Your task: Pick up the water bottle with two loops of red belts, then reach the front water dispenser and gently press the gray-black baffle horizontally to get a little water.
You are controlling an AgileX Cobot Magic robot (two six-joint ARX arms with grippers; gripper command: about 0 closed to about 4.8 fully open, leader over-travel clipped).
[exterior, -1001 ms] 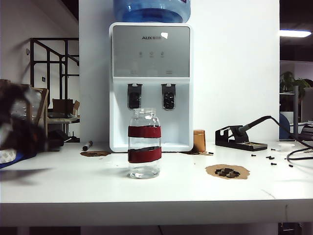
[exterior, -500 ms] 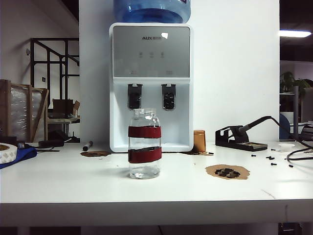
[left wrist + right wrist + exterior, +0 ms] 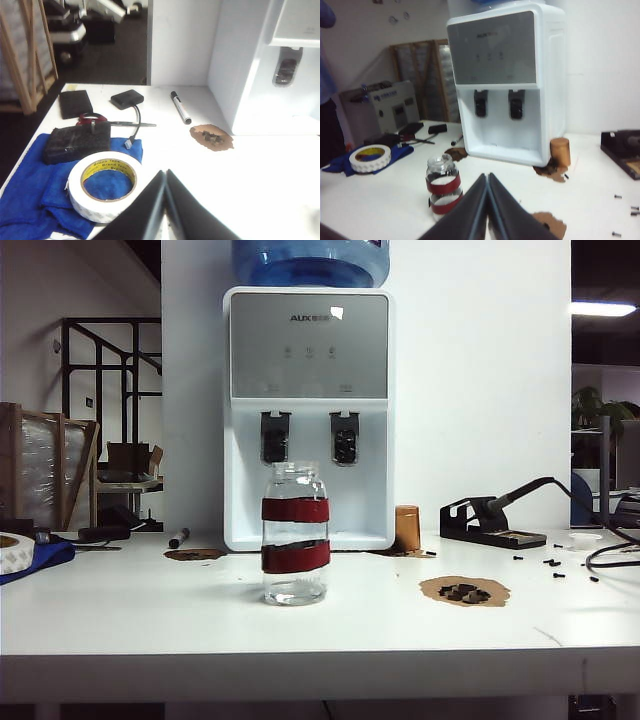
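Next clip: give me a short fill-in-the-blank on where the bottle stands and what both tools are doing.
1. The water bottle stands upright on the table in front of the water ____.
2. It wears ____ red bands.
3. The left tool, above the roll of white ____, is shut and holds nothing.
4. The right tool is ____ too, away from the bottle.

Missing words: dispenser; two; tape; shut

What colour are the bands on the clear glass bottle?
Dark red, both bands on the clear glass bottle; exterior view shows it best.

Clear water bottle (image 3: 295,532), dark-red bands; white, silver-fronted water dispenser (image 3: 309,415).
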